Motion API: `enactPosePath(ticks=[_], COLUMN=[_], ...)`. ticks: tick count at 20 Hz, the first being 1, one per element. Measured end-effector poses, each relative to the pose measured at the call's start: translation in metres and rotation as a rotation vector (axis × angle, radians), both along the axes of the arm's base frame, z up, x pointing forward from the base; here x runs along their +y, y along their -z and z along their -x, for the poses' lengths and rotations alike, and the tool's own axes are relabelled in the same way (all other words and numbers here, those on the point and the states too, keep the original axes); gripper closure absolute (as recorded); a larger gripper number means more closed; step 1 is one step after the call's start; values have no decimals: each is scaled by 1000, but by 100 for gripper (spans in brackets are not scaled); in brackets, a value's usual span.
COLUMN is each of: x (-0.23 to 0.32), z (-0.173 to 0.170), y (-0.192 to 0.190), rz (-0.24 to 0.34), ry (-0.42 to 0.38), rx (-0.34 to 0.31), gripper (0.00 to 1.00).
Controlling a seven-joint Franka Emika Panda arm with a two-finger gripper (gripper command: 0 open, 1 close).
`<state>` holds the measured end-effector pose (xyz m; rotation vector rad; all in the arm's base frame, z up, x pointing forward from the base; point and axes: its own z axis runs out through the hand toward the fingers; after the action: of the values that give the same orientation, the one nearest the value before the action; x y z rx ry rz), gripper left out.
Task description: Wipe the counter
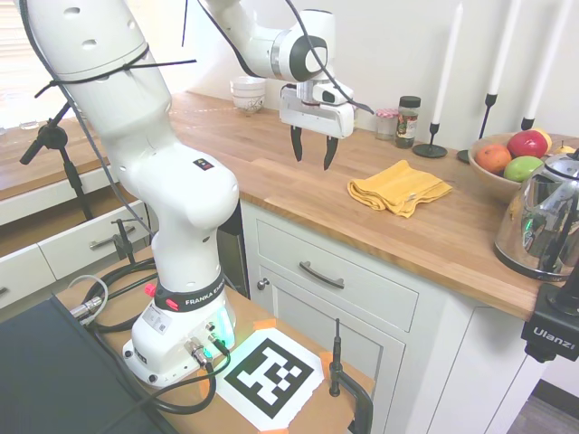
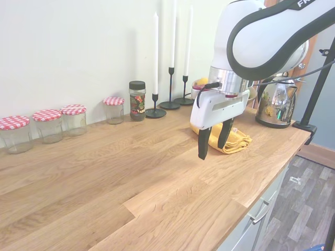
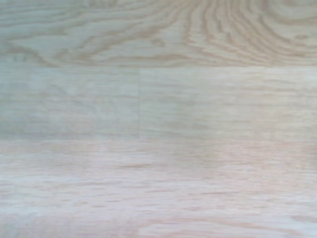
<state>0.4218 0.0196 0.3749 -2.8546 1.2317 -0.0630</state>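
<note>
The butcher-block counter [image 1: 271, 181] carries a folded yellow cloth [image 1: 399, 187], a chrome kettle [image 1: 545, 221], a fruit bowl [image 1: 493, 176], black candlesticks [image 2: 155, 112], a spice jar [image 2: 137, 100] and red-checked lidded jars [image 2: 48, 125].

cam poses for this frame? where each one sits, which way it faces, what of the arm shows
First exterior: beside the arm's base, facing along the counter; most of the arm, open gripper.
Second exterior: opposite end, low over the counter, facing the wall; forearm, gripper.
Wrist: straight down on bare wood; no arm.
Both exteriors share the yellow cloth.
</note>
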Motion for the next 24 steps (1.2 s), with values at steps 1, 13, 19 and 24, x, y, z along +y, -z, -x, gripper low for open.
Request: enactPosePath(ticks=[1,13,19,24], x=[0,-79,-123,-160], z=[0,-52,-77,-90], y=[0,-35,-37,-34], rz=[0,-16,-18,-25], ry=[0,79,115,143], rx=[0,-40,-32,-35], gripper=[0,0,0,0])
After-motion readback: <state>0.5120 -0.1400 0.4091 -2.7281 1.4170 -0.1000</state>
